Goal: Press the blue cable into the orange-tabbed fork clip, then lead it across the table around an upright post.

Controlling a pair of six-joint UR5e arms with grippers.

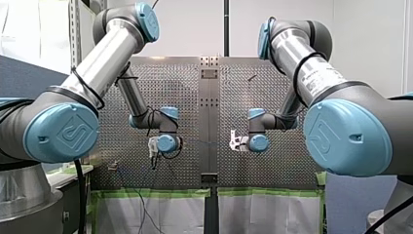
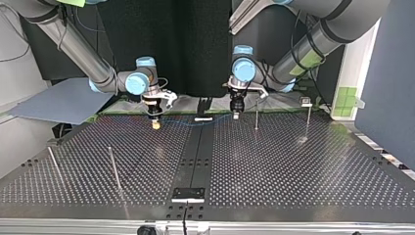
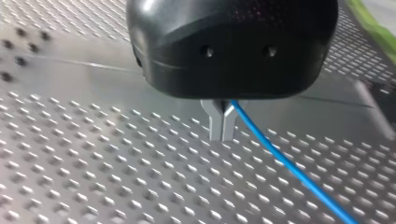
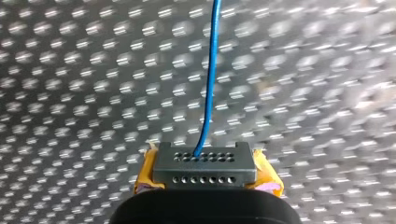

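Observation:
The blue cable (image 2: 195, 119) hangs slack between my two grippers, just above the perforated table. My left gripper (image 3: 222, 134) has its metal fingers shut on the cable (image 3: 289, 168), which trails away beside them. My right gripper (image 4: 204, 161), with yellow pads, is shut on the cable's grey connector block, and the cable leads straight ahead from it. In the top view my left gripper (image 2: 236, 114) hangs at the right of the centre strip and my right gripper (image 2: 155, 122) at the left of it. A small clip (image 2: 306, 101) stands at the top view's far right; I see no orange tab.
Thin upright posts stand on the table: one (image 2: 256, 115) beside my left gripper, one (image 2: 308, 120) below the clip, and two (image 2: 114, 169) (image 2: 55, 164) at the top view's near left. A dark centre strip (image 2: 195, 152) divides the table.

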